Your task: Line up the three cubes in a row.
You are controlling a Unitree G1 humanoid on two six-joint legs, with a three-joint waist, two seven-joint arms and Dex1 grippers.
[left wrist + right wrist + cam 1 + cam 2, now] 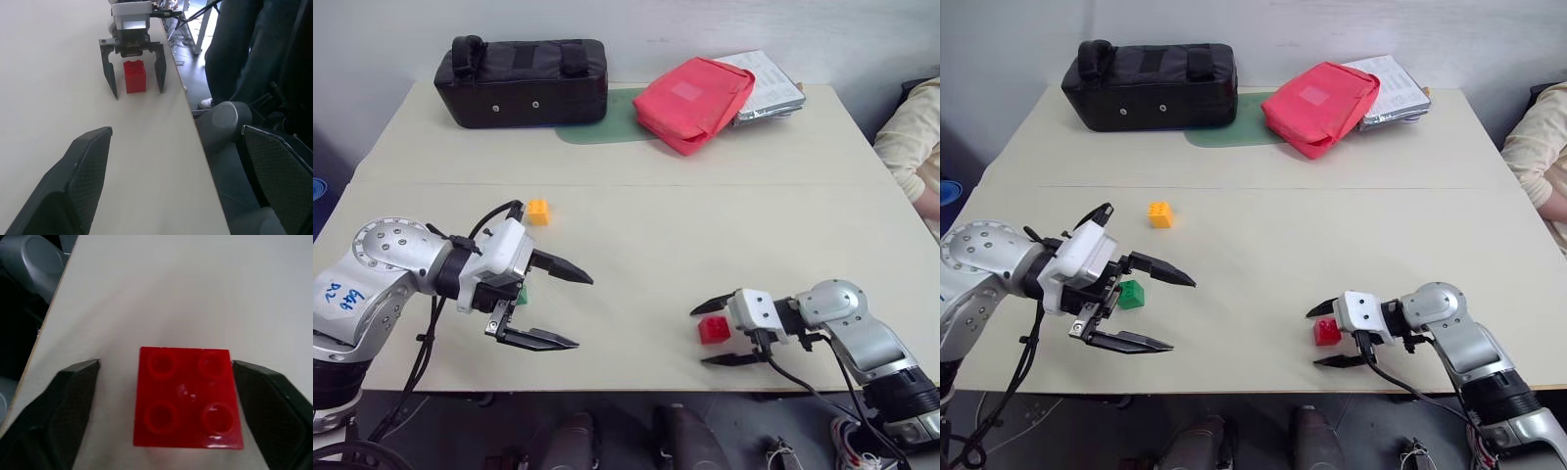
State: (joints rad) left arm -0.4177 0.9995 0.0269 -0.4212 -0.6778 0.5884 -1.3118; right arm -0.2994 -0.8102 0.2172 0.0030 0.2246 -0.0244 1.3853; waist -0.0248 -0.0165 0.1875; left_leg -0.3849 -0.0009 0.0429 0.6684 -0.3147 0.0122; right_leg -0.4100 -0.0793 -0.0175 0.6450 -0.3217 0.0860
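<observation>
The red cube (713,329) stands studs-up on the table near the front edge, between the fingers of my right gripper (700,337), which is open around it with a gap showing on each side in the left wrist view. The green cube (1130,294) lies on the table just behind my left gripper (1182,314), partly hidden by the hand. That gripper hovers above the table, open and holding nothing. The yellow-orange cube (537,211) sits alone farther back on the left half.
A black bag (522,81), a green mat (597,127), a red fabric pouch (693,101) and a stack of papers (769,86) lie along the far edge. A person's sleeve (913,137) shows at the right. The table's front edge (636,390) runs close to both grippers.
</observation>
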